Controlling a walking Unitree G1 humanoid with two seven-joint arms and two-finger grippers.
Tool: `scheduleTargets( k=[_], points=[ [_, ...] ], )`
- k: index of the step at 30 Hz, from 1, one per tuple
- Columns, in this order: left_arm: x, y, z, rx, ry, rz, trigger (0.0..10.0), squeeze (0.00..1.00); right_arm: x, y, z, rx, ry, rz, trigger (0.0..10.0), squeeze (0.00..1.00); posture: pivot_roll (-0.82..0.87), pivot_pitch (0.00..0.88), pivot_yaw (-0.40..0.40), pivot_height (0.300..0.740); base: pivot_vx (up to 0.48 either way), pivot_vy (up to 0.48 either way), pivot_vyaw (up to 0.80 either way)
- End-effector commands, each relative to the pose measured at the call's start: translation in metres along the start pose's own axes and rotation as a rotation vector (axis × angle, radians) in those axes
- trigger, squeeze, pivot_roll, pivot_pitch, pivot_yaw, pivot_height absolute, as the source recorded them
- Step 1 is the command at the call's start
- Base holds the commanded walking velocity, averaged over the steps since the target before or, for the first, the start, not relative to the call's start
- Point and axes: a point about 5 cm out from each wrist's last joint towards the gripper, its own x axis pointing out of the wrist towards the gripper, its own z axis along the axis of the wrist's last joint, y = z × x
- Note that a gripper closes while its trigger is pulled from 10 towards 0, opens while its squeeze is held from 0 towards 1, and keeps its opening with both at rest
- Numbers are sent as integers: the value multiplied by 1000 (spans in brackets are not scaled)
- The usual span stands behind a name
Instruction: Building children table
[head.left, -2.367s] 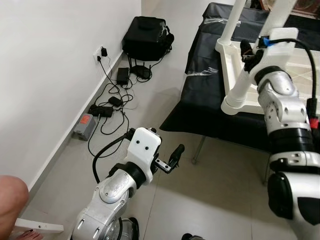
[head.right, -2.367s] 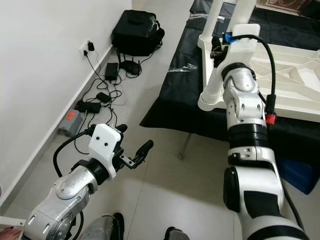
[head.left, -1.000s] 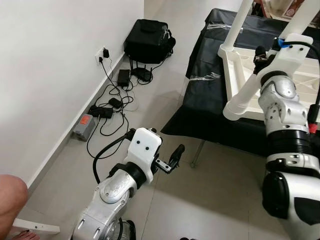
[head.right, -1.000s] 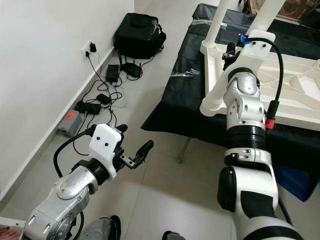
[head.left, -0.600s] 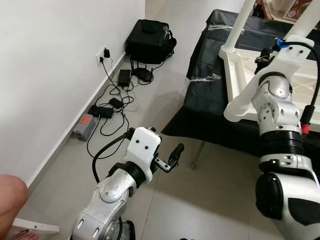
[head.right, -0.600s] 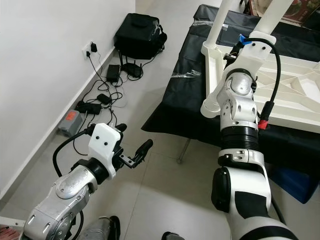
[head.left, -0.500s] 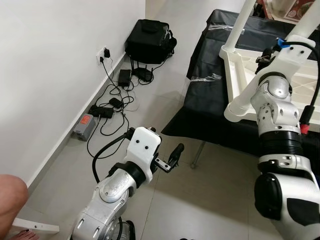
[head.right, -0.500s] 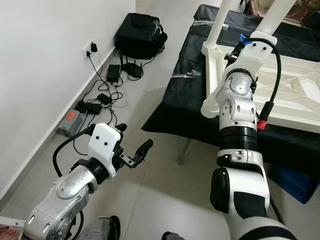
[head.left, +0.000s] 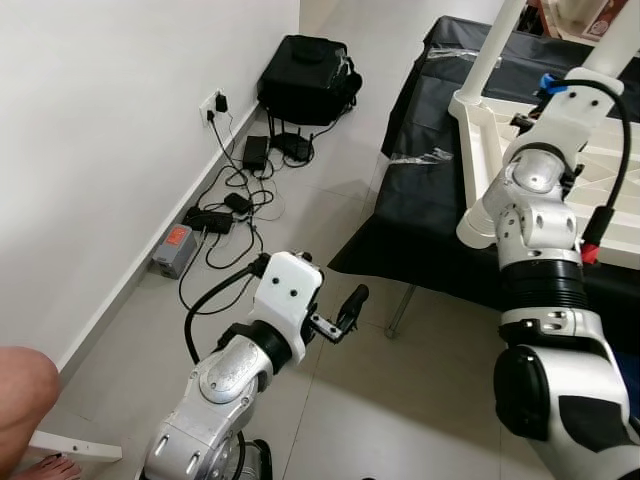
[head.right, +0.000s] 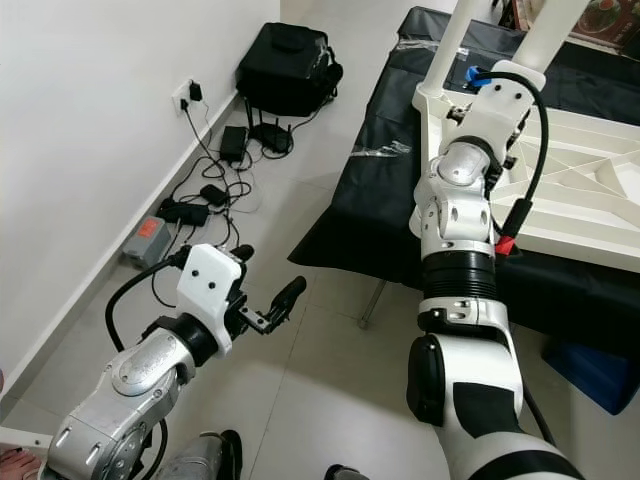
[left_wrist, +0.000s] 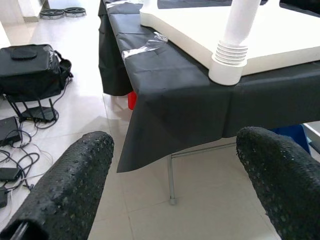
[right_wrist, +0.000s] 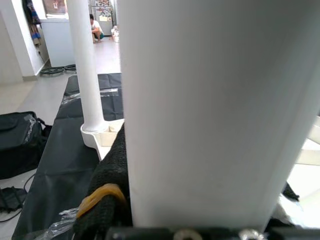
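The tabletop (head.right: 590, 190) lies inverted on the black cloth (head.right: 380, 190) at the right. One leg (head.right: 452, 45) stands upright in its far-left corner socket. The right gripper (head.left: 530, 105) is raised over the near-left corner, where a second leg (right_wrist: 215, 110) sits close against its finger (right_wrist: 107, 200). The finger presses the leg's side, so the gripper appears clamped on it; the far finger is hidden. The leg's ribbed base (left_wrist: 229, 62) stands at the corner socket; whether it is fully seated cannot be determined.

The left gripper (head.left: 335, 320) hangs idle over the floor at the near left, fingers (left_wrist: 65, 185) spread wide, holding nothing.

Risks, as judged:
- The leg may enter the socket tilted and jam, because the arm blocks the head view of the joint.
- Side force may slide the tabletop on the cloth, since no gripper braces it.
- Early release may let an unseated leg topple.
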Motion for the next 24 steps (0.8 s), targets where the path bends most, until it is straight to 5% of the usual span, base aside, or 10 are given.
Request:
scheduleTargets(
  k=[1, 24],
  points=[
    [0, 0, -2, -3, 11, 1, 10000, 0, -3, -18, -54, -159, 192, -81, 10000, 0, 145, 210, -65, 740, 0, 0, 0],
    [0, -1, -2, -4, 5, 5, 10000, 0, -24, -12, -64, -136, 260, -320, 10000, 0, 141, 198, -74, 740, 0, 0, 0]
  ],
)
